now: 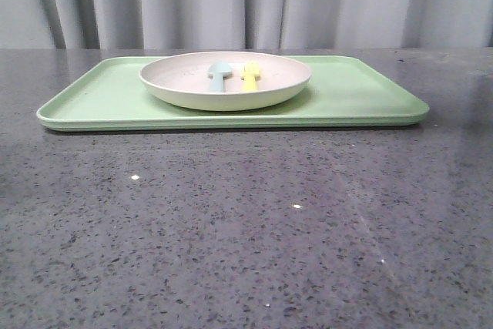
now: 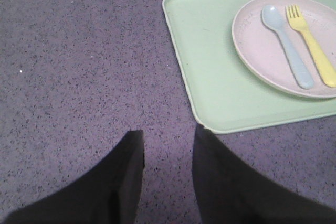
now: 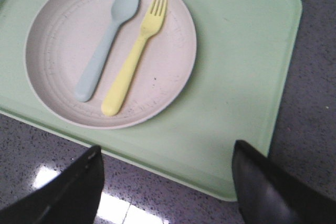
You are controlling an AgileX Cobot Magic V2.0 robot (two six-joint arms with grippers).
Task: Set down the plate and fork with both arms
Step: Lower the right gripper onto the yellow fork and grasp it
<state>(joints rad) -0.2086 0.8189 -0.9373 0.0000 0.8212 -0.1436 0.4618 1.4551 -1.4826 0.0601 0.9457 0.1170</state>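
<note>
The plate [image 1: 226, 80] is seen resting on the light-green tray [image 1: 362, 98], slightly left of the tray's middle, on the speckled grey tabletop [image 1: 246, 229]. The fork [image 3: 134, 56] is laid flat inside the plate, just beside a pale blue spoon [image 3: 107, 42] on its left; the two are parallel but apart, presumably so that each can be picked separately. The left end effector [image 2: 168, 153] is held partly open and empty above the tabletop by the tray's near left corner. The right end effector [image 3: 167, 174] is spread wide, nothing gripped, over the tray's near edge, likely readied for a reach.
</note>
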